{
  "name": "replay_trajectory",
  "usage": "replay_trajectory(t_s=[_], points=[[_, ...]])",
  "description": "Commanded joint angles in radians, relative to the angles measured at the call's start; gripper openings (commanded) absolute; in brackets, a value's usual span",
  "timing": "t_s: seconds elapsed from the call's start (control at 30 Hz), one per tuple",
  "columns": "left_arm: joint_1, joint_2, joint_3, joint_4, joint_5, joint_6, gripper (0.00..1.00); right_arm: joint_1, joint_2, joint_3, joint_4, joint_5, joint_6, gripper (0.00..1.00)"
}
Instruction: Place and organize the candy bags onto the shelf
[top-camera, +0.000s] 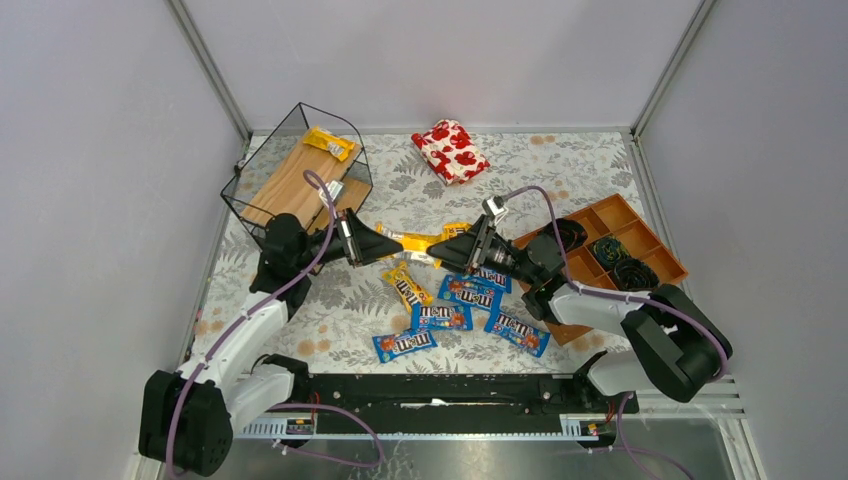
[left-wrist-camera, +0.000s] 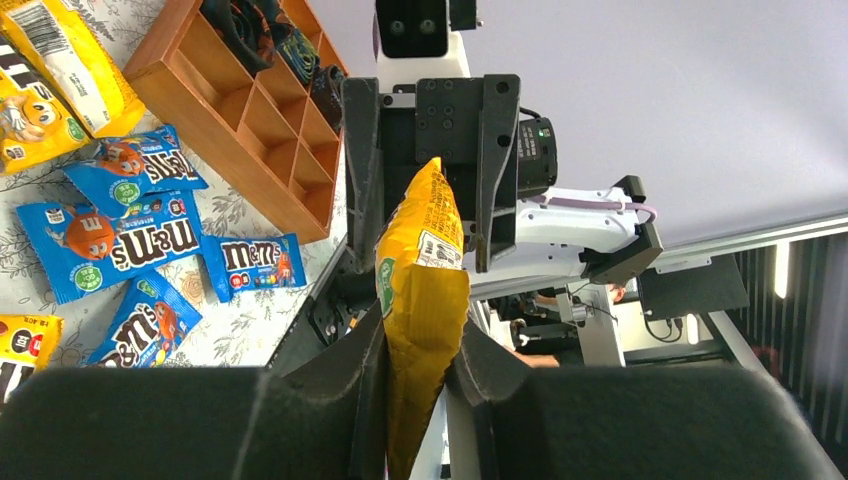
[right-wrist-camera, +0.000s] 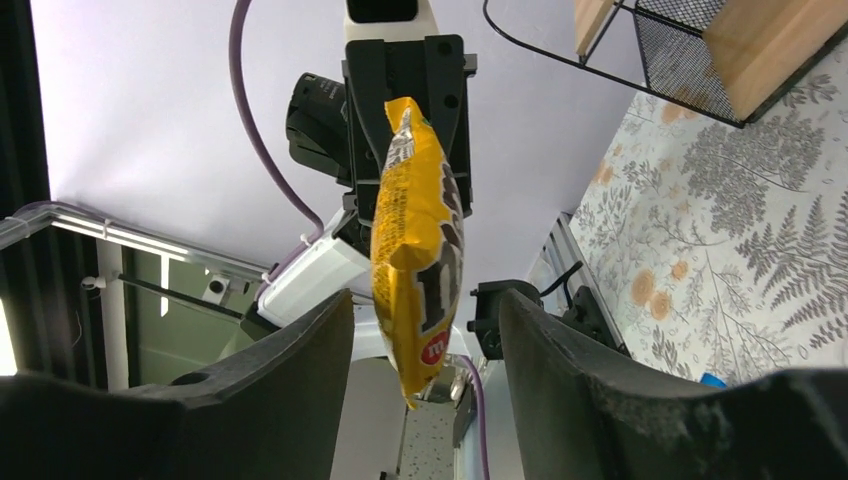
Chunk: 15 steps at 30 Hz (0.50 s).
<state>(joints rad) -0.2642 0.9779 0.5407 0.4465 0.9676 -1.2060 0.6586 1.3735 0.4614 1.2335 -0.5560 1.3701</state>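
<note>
Pinching one end of a yellow candy bag (right-wrist-camera: 415, 240) between pressed-together fingers, the left gripper (top-camera: 392, 244) points straight at the right gripper (top-camera: 448, 248), tip to tip above the table (top-camera: 560, 170). The right gripper's fingers (right-wrist-camera: 300, 390) stand spread on either side of the bag's other end, apart from it in the right wrist view.

Counted from above: five blue candy bags (top-camera: 440, 317) lie on the table, below and to the near side of the two grippers. One loose yellow bag (top-camera: 407, 285) lies just beside them. One more yellow bag (top-camera: 330, 143) rests on the shelf (top-camera: 285, 185), which stands behind the left gripper, beyond its wrist. Further yellow shows under the grippers – its number cannot be told.

The left arm reaches forward and inward from its base, wrist rolled onto its side. The right arm is folded, elbow near its base, forearm stretched leftward. A wooden tray (top-camera: 615, 213) sits behind the right gripper's wrist – one red-and-white floral pouch (top-camera: 451, 150) lies well beyond both.
</note>
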Motion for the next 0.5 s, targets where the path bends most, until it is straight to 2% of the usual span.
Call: replay_trajectory(t_s=[0.0,0.3,0.47], points=[[0.021,0.005,0.011,0.055,-0.016,-0.019,0.24,0.033,0.016,0.055,0.064,0.050,-0.015,0.59],[0.044,0.006,0.049,-0.037,-0.009,0.039,0.25,0.057,0.070,0.084,0.071,0.096,-0.007,0.38],[0.048,-0.009,0.104,-0.189,-0.035,0.141,0.26,0.067,0.092,0.095,0.086,0.126,-0.004,0.28]])
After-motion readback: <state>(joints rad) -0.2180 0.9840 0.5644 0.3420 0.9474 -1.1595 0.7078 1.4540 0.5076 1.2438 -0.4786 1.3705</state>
